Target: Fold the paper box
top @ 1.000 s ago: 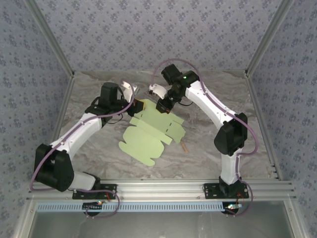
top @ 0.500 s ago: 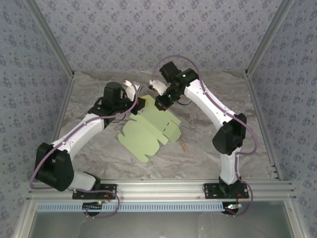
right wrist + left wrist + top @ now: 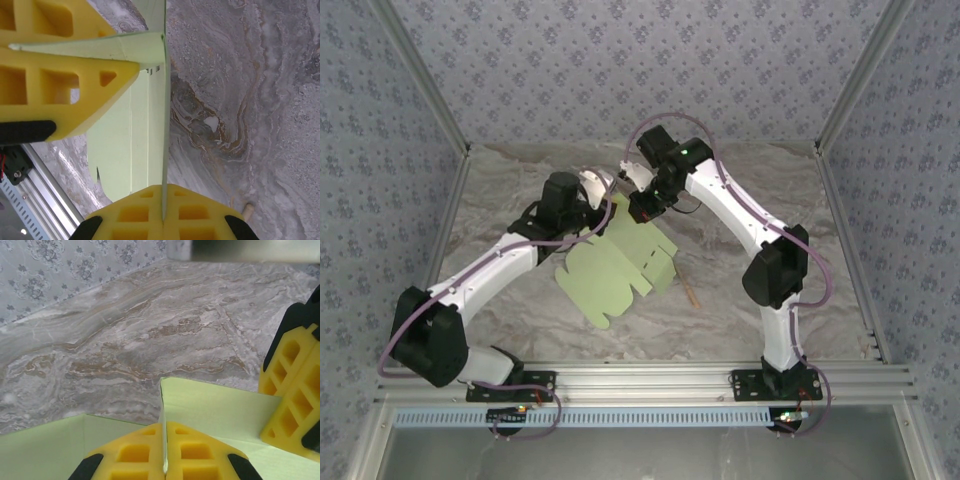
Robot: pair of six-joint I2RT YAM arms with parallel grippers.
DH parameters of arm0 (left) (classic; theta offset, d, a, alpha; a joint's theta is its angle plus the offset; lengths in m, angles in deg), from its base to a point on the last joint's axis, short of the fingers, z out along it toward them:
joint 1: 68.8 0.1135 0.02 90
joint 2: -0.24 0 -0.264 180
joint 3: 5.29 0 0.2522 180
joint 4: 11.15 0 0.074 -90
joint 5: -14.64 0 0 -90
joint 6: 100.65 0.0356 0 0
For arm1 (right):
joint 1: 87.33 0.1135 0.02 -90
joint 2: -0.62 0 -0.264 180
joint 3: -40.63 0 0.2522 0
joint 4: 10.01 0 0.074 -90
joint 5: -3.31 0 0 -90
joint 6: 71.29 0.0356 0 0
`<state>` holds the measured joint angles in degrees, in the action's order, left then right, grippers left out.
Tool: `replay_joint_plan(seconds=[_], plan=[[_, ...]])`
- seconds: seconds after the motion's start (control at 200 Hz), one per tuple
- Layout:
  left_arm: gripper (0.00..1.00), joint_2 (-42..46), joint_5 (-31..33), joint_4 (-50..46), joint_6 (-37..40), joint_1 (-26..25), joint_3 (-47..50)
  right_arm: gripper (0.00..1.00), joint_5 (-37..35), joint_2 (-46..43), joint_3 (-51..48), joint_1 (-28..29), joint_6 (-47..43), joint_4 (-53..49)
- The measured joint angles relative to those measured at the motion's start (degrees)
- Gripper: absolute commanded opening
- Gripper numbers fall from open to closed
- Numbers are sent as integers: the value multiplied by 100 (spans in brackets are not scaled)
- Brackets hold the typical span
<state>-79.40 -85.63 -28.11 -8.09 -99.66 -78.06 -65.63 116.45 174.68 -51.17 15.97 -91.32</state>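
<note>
The paper box is a pale green die-cut sheet, sloping down towards the marble table, with its far edge lifted between the two arms. My left gripper is shut on an upright flap at the sheet's far left corner. In the left wrist view the yellow fingers pinch the thin card edge-on. My right gripper is shut on the adjoining far edge. Seen from the right wrist, its fingers clamp the card edge-on, with the left gripper's finger close above.
A thin tan wooden stick lies on the table just right of the sheet; its end shows beside my right fingers. Patterned walls close the table on three sides. An aluminium rail runs along the near edge.
The left gripper has closed onto the flap. Both grippers have moved slightly back and toward each other, keeping the sheet's far edge raised; the sheet has shifted a little to the left.
</note>
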Motion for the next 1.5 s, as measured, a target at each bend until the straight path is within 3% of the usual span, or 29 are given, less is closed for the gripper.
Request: replay_joint_plan(seconds=[0.48,0.735,0.854,1.074,1.499], plan=[[6,4,452,33,341,-186,20,0,103,22,0,-57,109,0],[33,389,-133,39,109,2,315,0,306,20,-79,-201,-603,50],[41,728,-487,17,-87,103,494,0,358,9,-116,-236,-1198,52],[51,1464,-960,-68,-623,511,647,0,382,-70,-297,-256,-2201,22],[57,2175,-1294,-623,-2312,1659,817,0,376,-291,-369,-249,-3165,-96]])
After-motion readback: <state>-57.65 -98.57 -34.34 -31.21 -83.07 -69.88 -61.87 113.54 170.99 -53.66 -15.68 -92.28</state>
